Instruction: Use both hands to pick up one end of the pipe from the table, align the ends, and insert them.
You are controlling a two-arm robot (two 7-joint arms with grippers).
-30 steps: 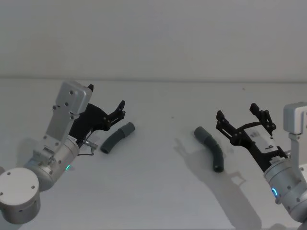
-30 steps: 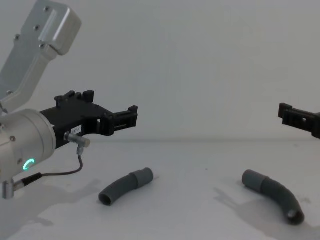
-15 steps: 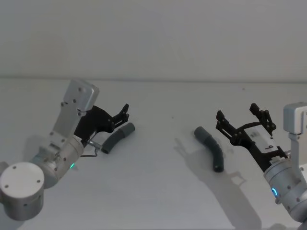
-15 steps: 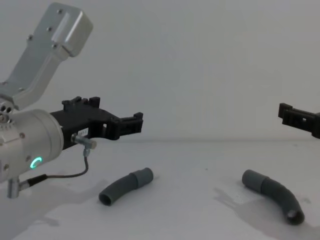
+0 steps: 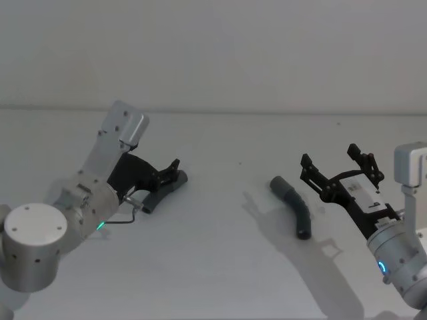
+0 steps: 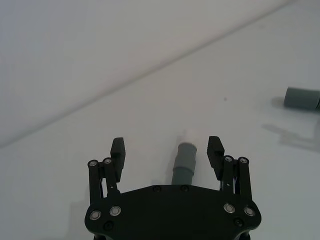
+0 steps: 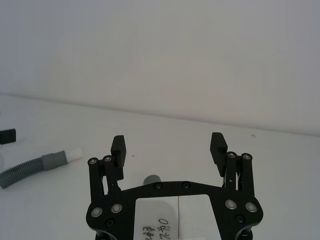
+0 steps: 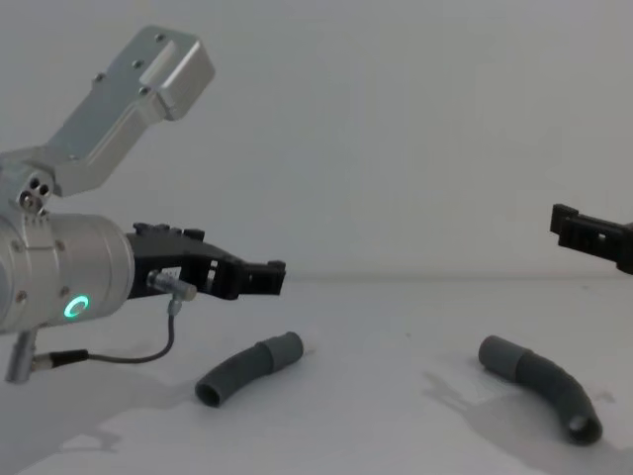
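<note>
- Now, we place everything from the left pipe piece (image 5: 161,194), which lies flat on the table (image 5: 220,267).
- The left gripper (image 6: 166,148) hangs in the air right above this piece. From the chest view we see a gap under it, so it is not touching.
- Its fingers are spread wide and hold nothing.
- In the left wrist view the left pipe piece runs straight out ahead, with one finger on each side of it.
- So the long way of the piece points the same way the gripper points. The fingers would squeeze across it, not along it.
- The grey cuff (image 6: 187,150) and the white tip (image 6: 189,134) are at the end far from the gripper's body. That end points toward the right pipe piece (image 5: 295,205).
- The right pipe piece lies well apart from the left pipe piece. It is bent, and its own cuff end is the end nearer to the left pipe piece.
- The right gripper (image 5: 329,155) is farther off still, just past the right pipe piece and up off the table. Its fingers are wide apart too, with nothing in them.
- We think the left arm is the one for this piece, since it is much nearer.
- We think it mostly needs to go straight down, with hardly any turning.
</note>
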